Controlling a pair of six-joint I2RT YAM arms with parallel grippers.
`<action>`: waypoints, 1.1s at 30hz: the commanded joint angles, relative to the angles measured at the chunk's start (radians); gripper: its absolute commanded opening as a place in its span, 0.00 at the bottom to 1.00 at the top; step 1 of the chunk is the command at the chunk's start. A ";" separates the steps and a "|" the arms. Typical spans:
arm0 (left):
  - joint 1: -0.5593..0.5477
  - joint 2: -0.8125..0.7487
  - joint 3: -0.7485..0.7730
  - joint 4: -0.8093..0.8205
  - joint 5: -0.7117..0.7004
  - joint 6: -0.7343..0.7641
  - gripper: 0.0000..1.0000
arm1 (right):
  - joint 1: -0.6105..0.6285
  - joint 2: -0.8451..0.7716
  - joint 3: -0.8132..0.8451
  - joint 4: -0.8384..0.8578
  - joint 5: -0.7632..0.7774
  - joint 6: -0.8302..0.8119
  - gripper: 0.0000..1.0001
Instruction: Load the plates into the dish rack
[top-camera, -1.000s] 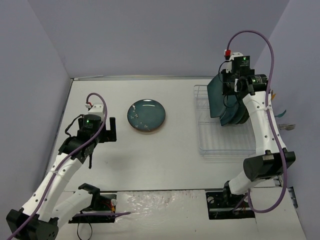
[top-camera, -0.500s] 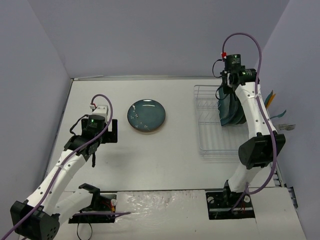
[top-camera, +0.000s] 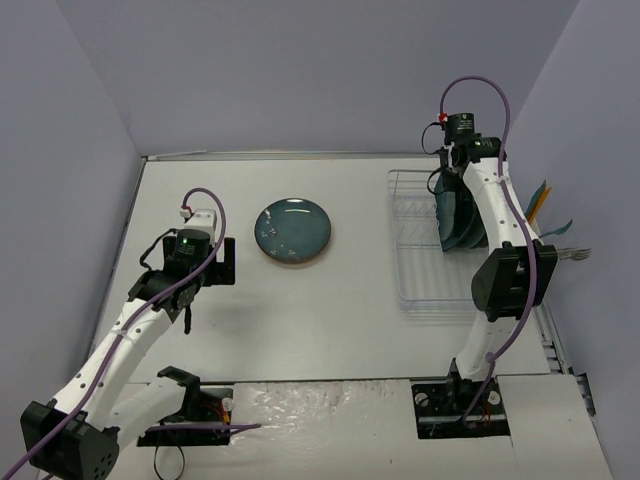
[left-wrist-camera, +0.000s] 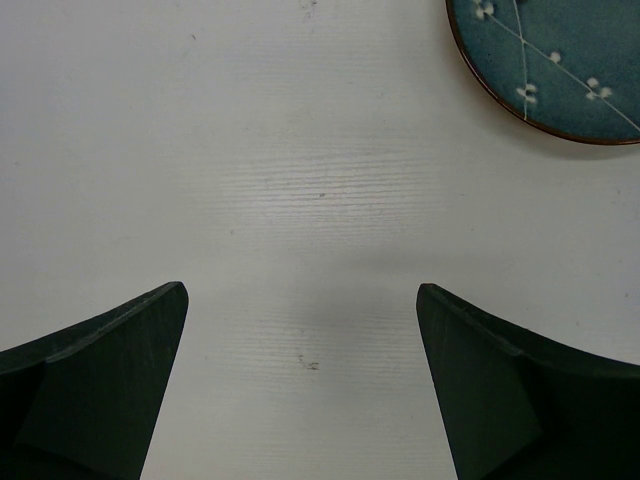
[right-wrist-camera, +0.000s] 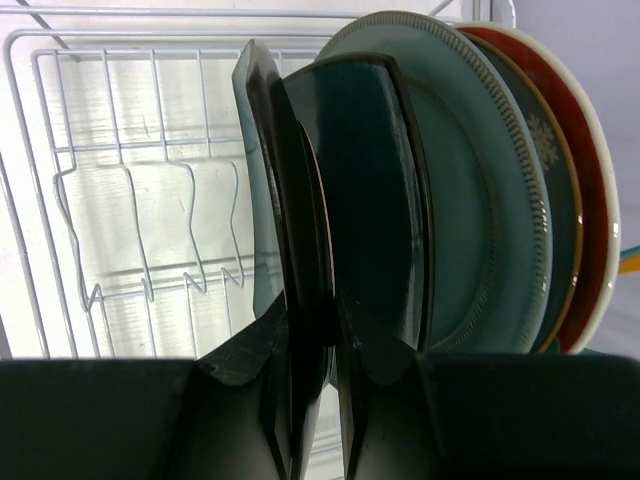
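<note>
The white wire dish rack (top-camera: 430, 290) stands at the right. Several plates stand upright in its far rows. In the right wrist view these are a dark teal squarish plate (right-wrist-camera: 365, 180), a grey-green round plate (right-wrist-camera: 480, 200) behind it, and a red plate (right-wrist-camera: 592, 190) at the back. My right gripper (right-wrist-camera: 318, 340) is shut on the near rim of the squarish plate, which stands in the rack (right-wrist-camera: 120, 200). A glossy blue-teal round plate (top-camera: 292, 231) lies flat on the table. My left gripper (top-camera: 222, 260) is open and empty to its left; the plate's rim (left-wrist-camera: 560, 70) shows at the upper right of the left wrist view. I cannot make out an orange-yellow plate.
The rack's near rows (right-wrist-camera: 150, 260) hold nothing. A side holder with utensils (top-camera: 560, 240) hangs on the rack's right side. Purple walls close in the table on the left, back and right.
My right gripper has carried the dark teal squarish plate from a tilt above the rack down into an upright stand beside the other plates. My left arm shifted slightly towards the blue-teal plate.
</note>
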 joint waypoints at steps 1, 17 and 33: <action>0.007 -0.003 0.034 0.050 -0.020 0.023 0.97 | -0.016 -0.023 0.000 0.099 -0.047 -0.015 0.00; 0.010 0.002 0.031 0.051 -0.005 0.018 0.97 | -0.021 -0.004 -0.099 0.097 -0.091 -0.002 0.34; 0.012 0.081 0.085 0.080 0.164 -0.146 0.97 | -0.013 -0.252 -0.074 0.101 -0.206 0.029 0.78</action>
